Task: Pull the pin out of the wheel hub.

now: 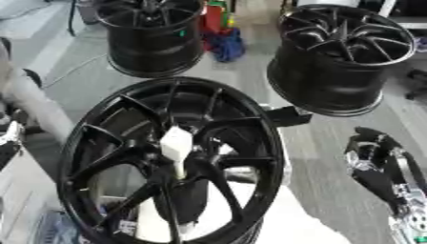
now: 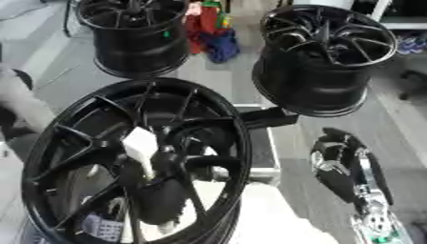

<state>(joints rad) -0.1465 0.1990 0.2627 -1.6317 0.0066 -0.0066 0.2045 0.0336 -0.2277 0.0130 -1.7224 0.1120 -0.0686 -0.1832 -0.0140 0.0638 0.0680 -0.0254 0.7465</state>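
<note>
A large black spoked wheel hub (image 1: 92, 143) fills the lower left of both eye views, its face turned up toward me. A white pin (image 1: 177, 145) with a broad head and a thin shaft stands in the hub's centre. My right hand (image 1: 380, 164), black and silver, rests at the lower right with its fingers up and relaxed. It is well apart from the hub and holds nothing. A silver and black part of my left hand (image 1: 6, 138) shows at the left edge, beside the hub's rim.
Two more black wheels stand above the grey floor behind, one at the upper left (image 1: 154, 43) and one at the upper right (image 1: 338, 71). Red and blue items (image 1: 223, 38) lie between them. A black block (image 1: 288, 116) sits just behind the hub. A white surface (image 1: 288, 224) lies under it.
</note>
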